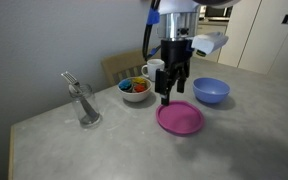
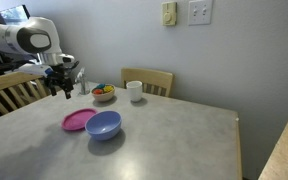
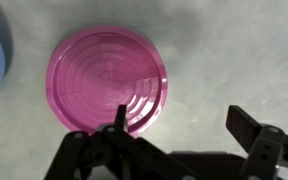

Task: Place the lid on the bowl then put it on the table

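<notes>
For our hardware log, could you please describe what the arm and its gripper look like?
The arm is white with rounded joint housings and a dark round cap at one joint. A black cable runs down beside it. The gripper is black, with two blocky linked fingers; a white box sits at the wrist.

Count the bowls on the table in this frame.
2. The blue bowl sits beside the pink lid. The white bowl, with colourful contents, stands next to the white mug. No other bowl seems hidden.
</notes>
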Robot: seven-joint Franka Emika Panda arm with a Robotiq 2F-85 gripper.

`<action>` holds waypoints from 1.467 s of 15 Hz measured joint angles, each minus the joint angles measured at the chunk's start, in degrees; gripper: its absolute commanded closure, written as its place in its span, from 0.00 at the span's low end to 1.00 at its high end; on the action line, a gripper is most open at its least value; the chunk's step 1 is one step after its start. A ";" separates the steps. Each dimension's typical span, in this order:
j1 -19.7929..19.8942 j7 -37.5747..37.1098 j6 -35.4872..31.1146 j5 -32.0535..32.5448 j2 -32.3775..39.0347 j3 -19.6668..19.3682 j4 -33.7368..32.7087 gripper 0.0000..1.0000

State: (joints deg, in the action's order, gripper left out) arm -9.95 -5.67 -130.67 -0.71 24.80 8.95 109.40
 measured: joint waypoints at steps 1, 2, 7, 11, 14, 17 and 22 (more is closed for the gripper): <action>0.00 0.31 -0.37 -1.45 1.28 0.18 -0.33 0.00; 0.01 0.63 -0.91 -3.07 2.45 0.43 -0.45 0.00; -0.17 1.23 -3.29 -5.57 5.90 1.38 -0.49 0.00; -0.24 1.00 -3.18 -5.51 5.89 1.31 -0.64 0.00; -0.20 3.15 -1.05 -5.59 7.69 1.41 -3.02 0.00; -0.18 9.04 -1.05 -5.20 11.66 1.45 -6.17 0.00; -0.17 14.23 0.35 -4.03 15.68 1.45 -8.90 0.00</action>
State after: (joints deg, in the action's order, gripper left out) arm -10.12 8.56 -130.32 -4.75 40.48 10.40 100.49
